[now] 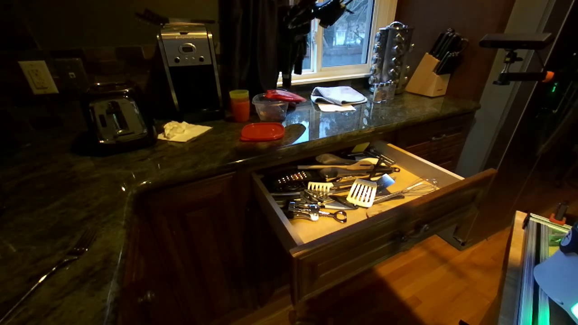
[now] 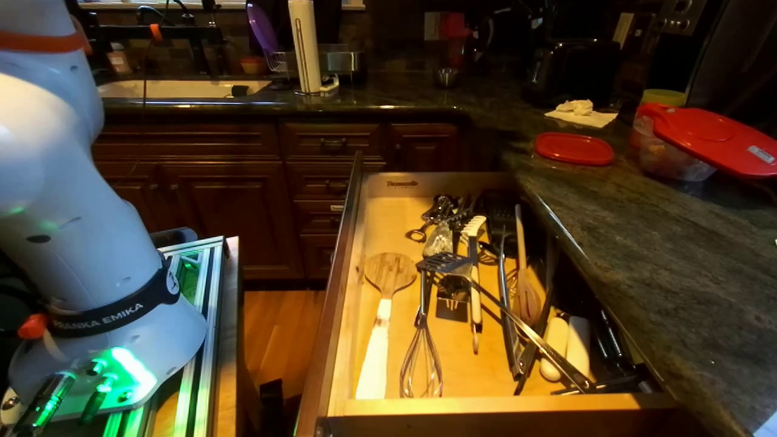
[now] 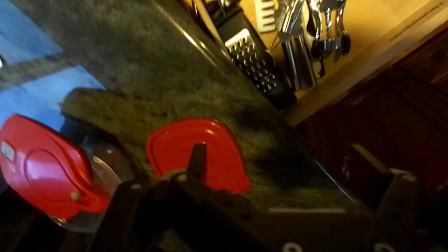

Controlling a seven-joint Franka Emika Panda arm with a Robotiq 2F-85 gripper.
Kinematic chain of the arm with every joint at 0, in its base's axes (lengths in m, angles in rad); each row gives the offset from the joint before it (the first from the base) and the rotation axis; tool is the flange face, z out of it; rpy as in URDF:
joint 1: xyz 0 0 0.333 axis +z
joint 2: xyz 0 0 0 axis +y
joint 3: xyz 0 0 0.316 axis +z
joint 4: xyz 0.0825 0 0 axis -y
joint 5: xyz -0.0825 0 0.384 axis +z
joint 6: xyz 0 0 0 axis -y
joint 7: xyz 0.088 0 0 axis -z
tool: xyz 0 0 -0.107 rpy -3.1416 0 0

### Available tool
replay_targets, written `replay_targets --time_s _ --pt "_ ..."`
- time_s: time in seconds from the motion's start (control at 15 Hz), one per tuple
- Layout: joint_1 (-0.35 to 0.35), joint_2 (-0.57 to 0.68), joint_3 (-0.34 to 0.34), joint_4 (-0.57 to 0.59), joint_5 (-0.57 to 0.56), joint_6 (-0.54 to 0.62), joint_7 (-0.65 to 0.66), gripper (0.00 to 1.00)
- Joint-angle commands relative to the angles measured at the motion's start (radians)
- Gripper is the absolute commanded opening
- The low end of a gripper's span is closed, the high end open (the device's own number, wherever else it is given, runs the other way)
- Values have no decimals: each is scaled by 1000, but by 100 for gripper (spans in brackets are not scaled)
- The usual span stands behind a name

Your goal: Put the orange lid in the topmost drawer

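The orange lid (image 1: 263, 132) is a flat red-orange lid with a rounded outline. It lies on the dark stone counter near its front edge, and shows in both exterior views (image 2: 573, 149). In the wrist view the lid (image 3: 224, 157) sits behind one fingertip, which hides part of it. My gripper (image 3: 285, 154) is open, with its fingers wide apart and nothing between them; the other finger appears over the counter's edge and dark cabinet. The topmost drawer (image 1: 347, 257) is pulled open and holds metal and wooden utensils; its pale wall also shows in the wrist view (image 3: 325, 94).
A clear container (image 1: 271, 108) with a larger red lid (image 3: 45, 161) tilted on it stands beside the orange lid. An orange cup (image 1: 239, 108), crumpled paper (image 1: 180, 131), a toaster (image 1: 119, 117) and a folded cloth (image 1: 338, 95) are also on the counter.
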Motion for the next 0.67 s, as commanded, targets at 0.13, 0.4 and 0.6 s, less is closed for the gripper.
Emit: replay_targets --time_s 0.13,0.4,0.6 --pt "-20 193 -1 155 80 119 -318 100" --pt "-15 212 -13 156 92 113 -337 100" --pt "-19 255 -11 199 111 109 -357 100"
